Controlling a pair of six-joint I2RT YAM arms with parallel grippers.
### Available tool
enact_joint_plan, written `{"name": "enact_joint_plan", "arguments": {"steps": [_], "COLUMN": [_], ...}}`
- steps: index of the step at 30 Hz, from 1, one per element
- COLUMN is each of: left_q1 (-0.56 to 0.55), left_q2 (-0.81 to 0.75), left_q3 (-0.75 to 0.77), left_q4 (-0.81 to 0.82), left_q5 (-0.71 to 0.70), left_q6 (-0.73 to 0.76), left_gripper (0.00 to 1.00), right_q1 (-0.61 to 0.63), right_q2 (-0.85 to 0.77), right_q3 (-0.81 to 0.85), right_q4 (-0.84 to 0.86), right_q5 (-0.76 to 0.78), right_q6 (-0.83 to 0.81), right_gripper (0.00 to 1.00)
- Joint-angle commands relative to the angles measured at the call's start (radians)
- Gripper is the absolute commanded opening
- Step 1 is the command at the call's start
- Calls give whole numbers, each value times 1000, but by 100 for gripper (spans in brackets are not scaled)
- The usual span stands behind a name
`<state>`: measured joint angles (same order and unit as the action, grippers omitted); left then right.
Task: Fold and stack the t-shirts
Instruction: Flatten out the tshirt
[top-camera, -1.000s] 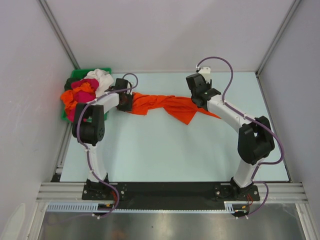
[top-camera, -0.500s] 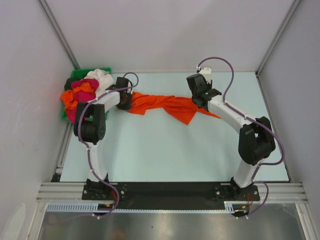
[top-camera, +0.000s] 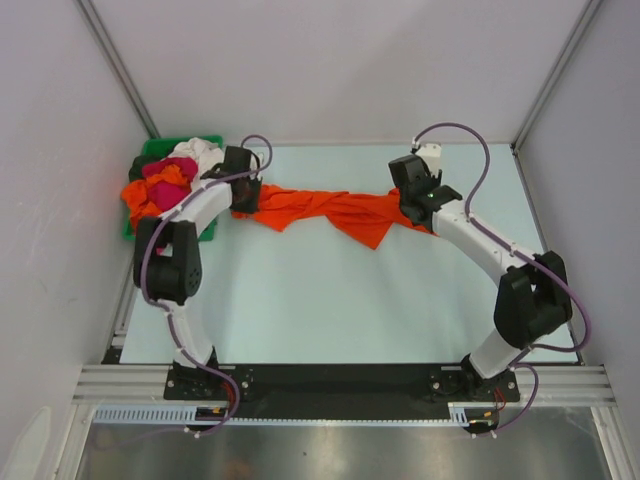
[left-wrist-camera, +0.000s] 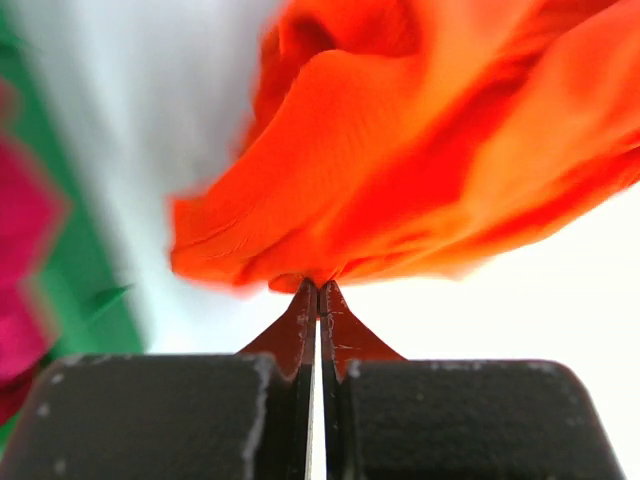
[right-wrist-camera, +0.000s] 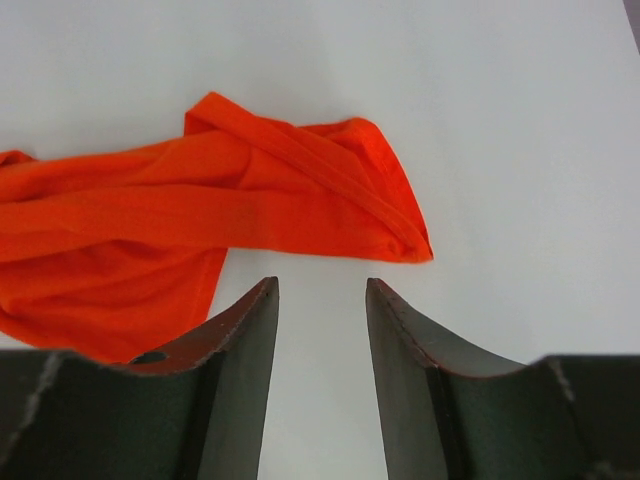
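Since the earlier frame the left gripper (left-wrist-camera: 318, 290) has clamped the left end of the crumpled bright orange cloth t-shirt (top-camera: 325, 208), upper middle. The right gripper (right-wrist-camera: 322, 300), shifted rightward, gapes empty near its other end. Nothing is folded yet; heaped shirts (top-camera: 168, 176) wait upper left.

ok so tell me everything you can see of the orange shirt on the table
The orange t-shirt is plain, soft, bright cloth. It is unfolded and bunched into a long wrinkled band across the far part of the table, with a loose flap pointing toward the arms. The left gripper has its jaws shut on the end nearest the green bin. The right gripper hangs at the other end, jaws open, gripping nothing.
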<state>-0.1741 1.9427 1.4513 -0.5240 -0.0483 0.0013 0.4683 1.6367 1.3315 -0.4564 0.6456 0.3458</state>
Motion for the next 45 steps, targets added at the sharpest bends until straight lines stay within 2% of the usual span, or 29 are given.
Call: {"name": "enact_joint_plan", "arguments": {"steps": [1, 8, 12, 17, 22, 24, 35, 45], "left_q1": [-5, -5, -11, -11, -11, -11, -11, -13], "left_q2": [-211, -309, -320, -330, -367, -386, -439, -442], "left_q3": [86, 228, 218, 163, 136, 109, -32, -77], "left_q4": [-8, -71, -76, -77, -93, -97, -96, -94], "left_q5": [14, 33, 25, -1, -5, -4, 4, 5], "left_q6": [25, 26, 35, 39, 39, 40, 46, 32], "left_gripper": [0, 0, 0, 0, 0, 0, 0, 0], "right_q1": [30, 56, 50, -45, -161, -172, -152, -148], "right_q2": [-74, -63, -43, 3, 135, 185, 488, 612], "right_q3": [-51, -54, -55, -29, 116, 168, 512, 635], "right_q4": [-36, -21, -8, 9, -8, -19, -65, -99], "right_q5": [0, -6, -14, -58, -116, -132, -192, -218], "right_q6": [50, 78, 97, 113, 134, 139, 117, 96], "right_gripper": [46, 46, 46, 45, 43, 43, 42, 42]}}
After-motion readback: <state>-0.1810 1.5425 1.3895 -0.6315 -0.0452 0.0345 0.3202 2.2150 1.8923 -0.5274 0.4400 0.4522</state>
